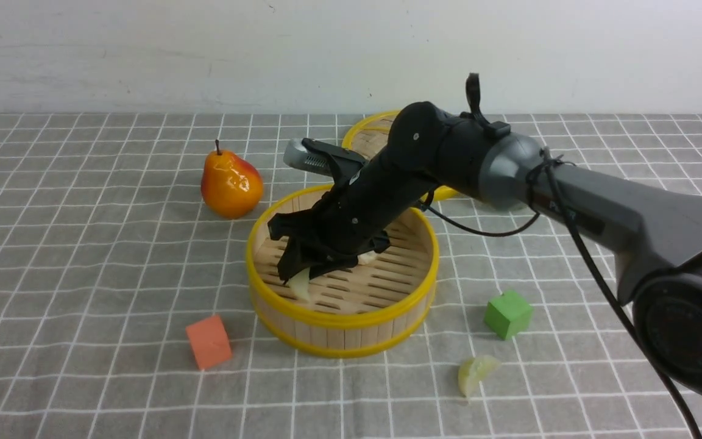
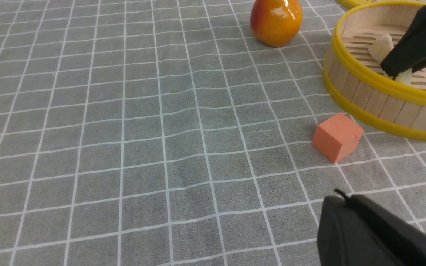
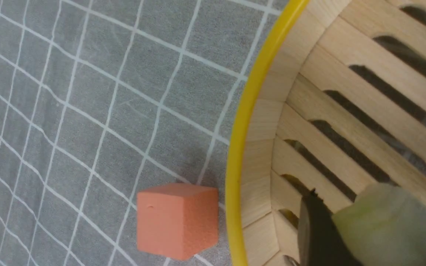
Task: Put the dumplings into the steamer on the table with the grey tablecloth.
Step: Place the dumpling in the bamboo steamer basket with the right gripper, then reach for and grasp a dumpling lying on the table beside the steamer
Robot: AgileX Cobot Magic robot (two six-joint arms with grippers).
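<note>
- A plain white wall stands behind the worktop (image 1: 52,366), which wears a grey cloth (image 1: 113,244) with white squares.
- Your right pincer (image 1: 305,271) is low inside the steamer (image 1: 339,323), jaws partway closed around a dumpling (image 1: 300,285).
- A second dumpling (image 1: 368,258) lies on the slats, and a third (image 1: 476,373) waits on the cloth.
- I think this is the drop. Open the jaws wide, then lift straight up, clear of the rim.
- Your left pincer (image 2: 364,229) is closed.
- There is no writing you can read. The marks on the arm are too blurry.
</note>
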